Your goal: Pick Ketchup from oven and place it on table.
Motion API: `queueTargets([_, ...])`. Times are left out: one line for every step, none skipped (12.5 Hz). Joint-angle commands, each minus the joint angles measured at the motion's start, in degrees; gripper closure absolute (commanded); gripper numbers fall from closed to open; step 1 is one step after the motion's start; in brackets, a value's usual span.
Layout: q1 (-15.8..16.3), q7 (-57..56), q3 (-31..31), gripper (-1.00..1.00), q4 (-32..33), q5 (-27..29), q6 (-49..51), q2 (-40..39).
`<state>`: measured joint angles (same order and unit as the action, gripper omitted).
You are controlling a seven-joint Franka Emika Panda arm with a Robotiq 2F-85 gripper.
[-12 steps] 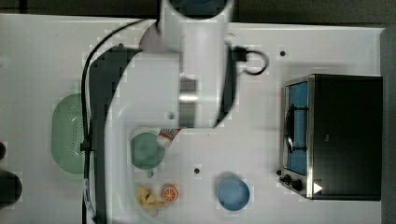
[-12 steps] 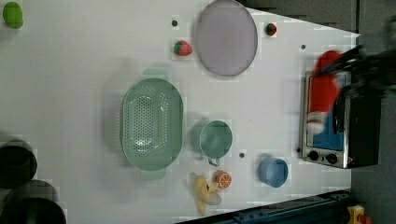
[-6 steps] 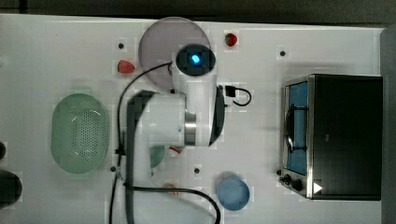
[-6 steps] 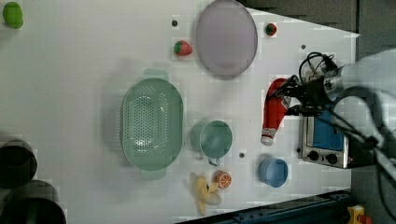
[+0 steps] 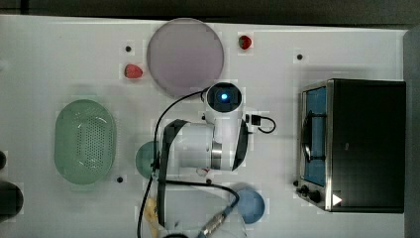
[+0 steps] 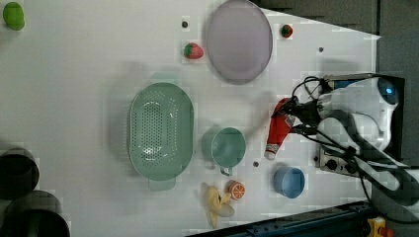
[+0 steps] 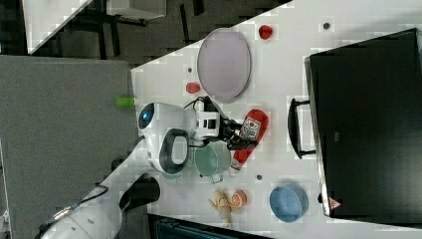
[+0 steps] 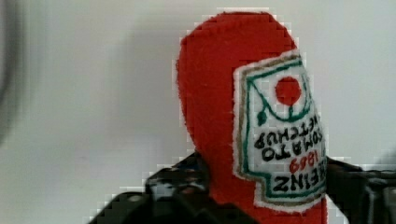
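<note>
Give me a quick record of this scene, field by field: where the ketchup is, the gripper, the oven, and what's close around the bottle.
ketchup: red bottle lying on the white table, out of the oven
gripper: gripper at the bottle, fingers on either side of it
label: white Heinz label facing the wrist camera
neighbours: green cup and blue bowl nearby, purple plate further off

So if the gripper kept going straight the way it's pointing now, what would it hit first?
Most likely the Ketchup itself, which sits between the fingers of the gripper, and just past it the white table. How much gap remains under the bottle is unclear.
</note>
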<state>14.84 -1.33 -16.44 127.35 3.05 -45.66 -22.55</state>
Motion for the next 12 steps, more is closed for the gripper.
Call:
queueTargets([-0.35, 2.09, 0.46, -1.0, -0.81, 0.98, -2.17, 0.67])
queueTargets([-0.35, 2.12, 0.34, -1.0, -0.99, 1.0, -2.15, 1.05])
queueTargets([-0.37, 2.12, 0.12, -1.0, -1.31, 1.0, -1.67, 2.17])
queueTargets([-0.42, 2.13, -0.07, -1.0, -1.91, 1.0, -0.58, 4.03])
queueTargets([-0.43, 2.13, -0.3, -1.0, -3.09, 1.0, 1.25, 6.54])
queueTargets([-0.44, 2.13, -0.6, -1.0, -4.86, 1.0, 4.21, 9.56])
queueTargets([-0.47, 2.13, -0.82, -1.0, -7.18, 0.99, 8.03, 12.7])
queueTargets([-0.47, 2.13, -0.96, -1.0, -10.03, 0.98, 12.08, 15.73])
queueTargets([-0.48, 2.13, -0.99, -1.0, -13.54, 0.77, 15.77, 18.48])
queueTargets([-0.48, 2.13, -1.06, -1.0, -17.42, 0.31, 18.86, 20.62])
queueTargets([-0.47, 2.13, -1.06, -1.0, -21.38, -0.64, 21.59, 22.1])
queueTargets([-0.45, 2.13, -1.02, -1.0, -25.42, -1.73, 24.18, 22.97])
